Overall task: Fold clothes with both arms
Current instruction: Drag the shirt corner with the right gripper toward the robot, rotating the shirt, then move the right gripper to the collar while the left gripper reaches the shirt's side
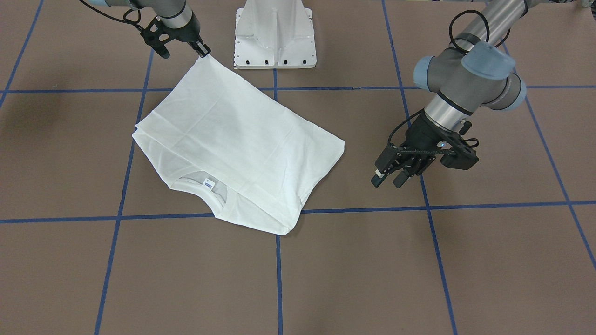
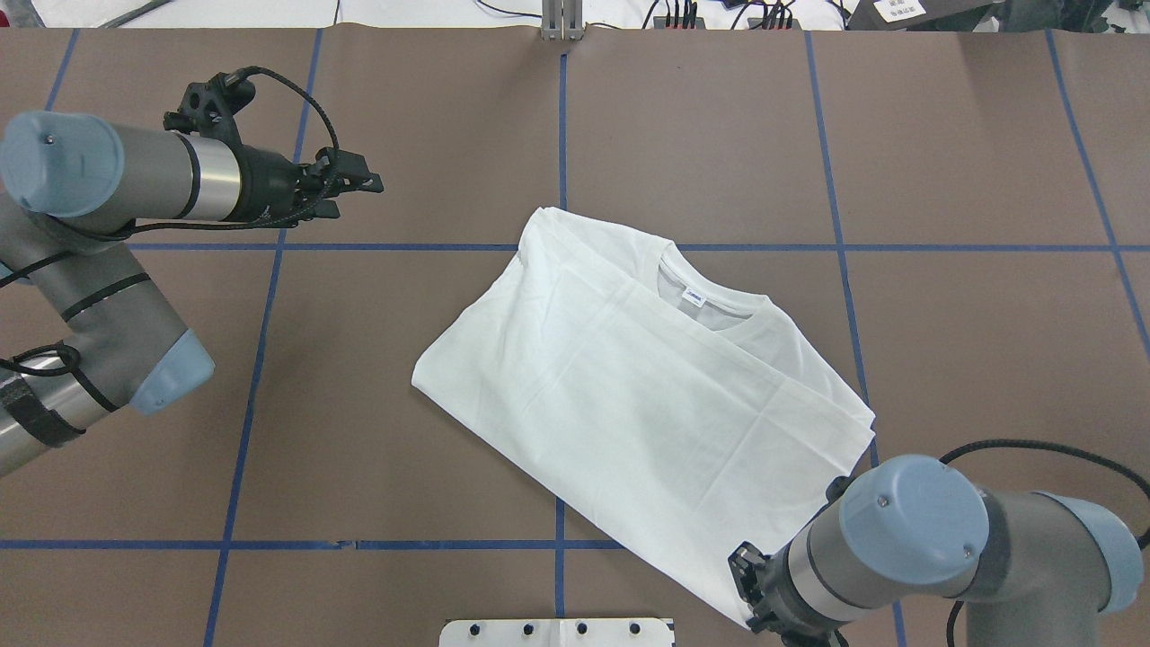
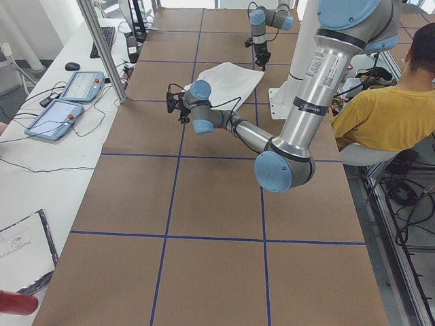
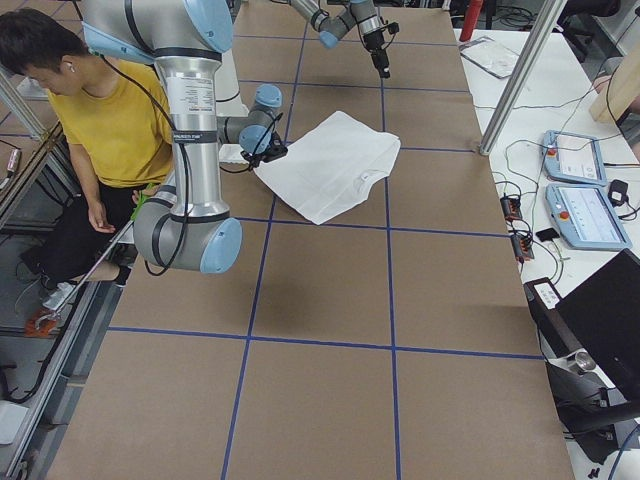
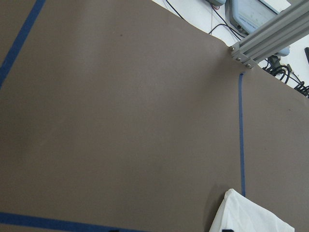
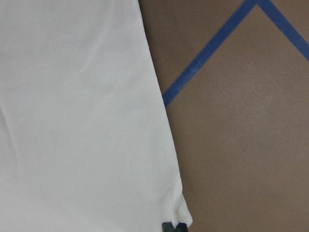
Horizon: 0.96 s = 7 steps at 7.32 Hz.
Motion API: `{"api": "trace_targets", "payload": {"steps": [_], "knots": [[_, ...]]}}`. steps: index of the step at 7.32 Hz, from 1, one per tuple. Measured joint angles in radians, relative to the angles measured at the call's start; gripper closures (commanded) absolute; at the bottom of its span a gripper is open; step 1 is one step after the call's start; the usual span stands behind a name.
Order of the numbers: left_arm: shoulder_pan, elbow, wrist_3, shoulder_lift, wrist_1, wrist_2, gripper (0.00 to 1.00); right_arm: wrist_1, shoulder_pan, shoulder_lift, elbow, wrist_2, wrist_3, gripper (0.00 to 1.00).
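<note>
The white long-sleeved T-shirt (image 1: 233, 144) lies folded on the brown table (image 1: 465, 260) just in front of the white pedestal (image 1: 274, 32). Its collar (image 1: 198, 185) and label (image 1: 209, 184) are on the side away from the pedestal. The right gripper (image 1: 203, 50), close beside the pedestal, is pinched on the T-shirt's nearest corner. The left gripper (image 1: 389, 179) hangs off the pedestal's other side, well apart from the T-shirt, with its fingers spread and empty.

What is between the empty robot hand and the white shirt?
Only bare brown table crossed by a blue tape line, as the overhead view shows. The left gripper hangs open, apart from the T-shirt.
</note>
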Motion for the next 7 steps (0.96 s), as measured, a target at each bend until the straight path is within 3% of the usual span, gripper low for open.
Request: {"api": "trace_targets", "payload": {"steps": [2,4,7], "knots": [[0.039,-0.041,-0.086,0.014,-0.001,-0.004,0.01,-0.005,-0.053,-0.004,0.002,-0.004,0.02,0.0],[0.097,-0.107,-0.179,0.065,0.016,0.011,0.06,-0.023,-0.034,-0.004,0.04,0.002,0.03,0.0],[0.201,-0.168,-0.253,0.09,0.15,0.056,0.25,-0.094,0.179,0.045,0.079,0.013,-0.001,0.0]]}}
